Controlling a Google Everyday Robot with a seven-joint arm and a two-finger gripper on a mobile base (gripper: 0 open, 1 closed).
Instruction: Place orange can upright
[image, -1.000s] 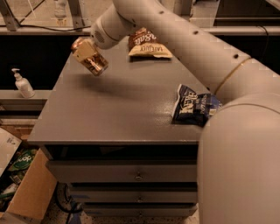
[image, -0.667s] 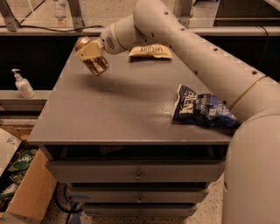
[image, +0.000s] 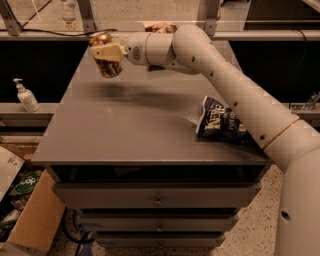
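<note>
The orange can is orange-brown and held nearly upright in the air above the far left part of the grey cabinet top. My gripper is shut on the orange can, its pale fingers clamped across the can's upper half. The white arm reaches in from the right across the cabinet. The can's shadow lies on the surface below it.
A dark blue chip bag lies at the right side of the top, partly under my arm. A brown chip bag shows at the far edge behind the arm. A white pump bottle stands on a shelf left. A cardboard box is on the floor left.
The arm has swung to the right, and the can has turned from tilted towards upright, staying in the gripper above the far left of the top.
</note>
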